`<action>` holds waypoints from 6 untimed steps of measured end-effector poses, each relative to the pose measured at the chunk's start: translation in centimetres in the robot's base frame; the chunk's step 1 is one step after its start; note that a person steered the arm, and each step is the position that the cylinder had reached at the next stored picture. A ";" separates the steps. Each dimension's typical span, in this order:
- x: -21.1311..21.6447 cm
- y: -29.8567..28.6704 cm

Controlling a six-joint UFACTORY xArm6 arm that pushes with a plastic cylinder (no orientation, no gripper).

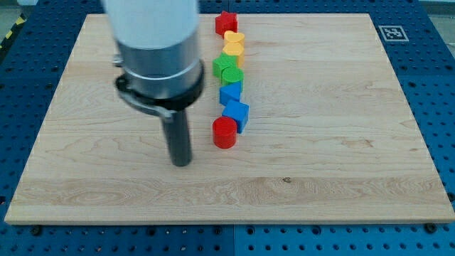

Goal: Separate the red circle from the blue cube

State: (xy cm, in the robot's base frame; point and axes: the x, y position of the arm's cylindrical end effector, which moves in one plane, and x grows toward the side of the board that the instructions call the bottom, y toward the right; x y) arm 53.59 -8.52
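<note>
The red circle (225, 132) stands near the board's middle, touching the lower left side of the blue cube (237, 114). My tip (182, 163) rests on the board to the left of the red circle and slightly below it, with a gap of about one block width between them. The rod hangs from a large grey cylinder (153, 50) that hides part of the upper left board.
A column of blocks runs up from the blue cube: another blue block (230, 93), two green blocks (227, 68), two yellow blocks (234, 43) and a red star (226, 22) at the top. The wooden board (341, 142) lies on a blue perforated table.
</note>
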 end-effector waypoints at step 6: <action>-1.4 10.6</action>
